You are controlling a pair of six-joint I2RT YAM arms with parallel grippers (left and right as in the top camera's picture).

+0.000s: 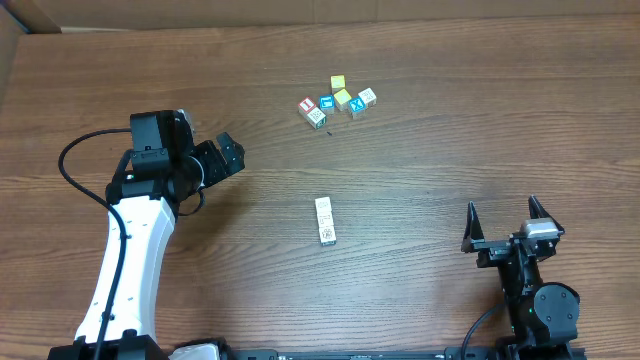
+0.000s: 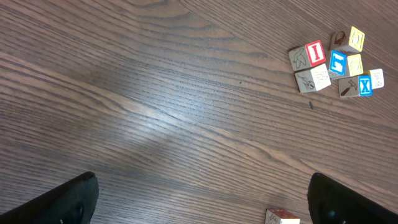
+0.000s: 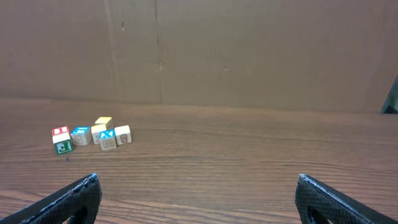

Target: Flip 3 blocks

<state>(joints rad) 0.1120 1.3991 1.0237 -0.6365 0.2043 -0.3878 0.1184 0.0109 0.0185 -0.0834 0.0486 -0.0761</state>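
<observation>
Left gripper (image 1: 222,158): jaws spread, empty, at nine o'clock.
Blocks (image 1: 324,220): three cream cubes in a tight row, dead centre.
Spare cubes (image 1: 338,100): clustered at twelve o'clock.
Right gripper (image 1: 500,218): splayed, empty, four o'clock.
Progress: I judge no flip started; all three remain.

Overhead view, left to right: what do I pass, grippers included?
left gripper → line of pale blocks → right gripper. The cube cluster farther back overlaps that line sideways, so it is left out.
</observation>
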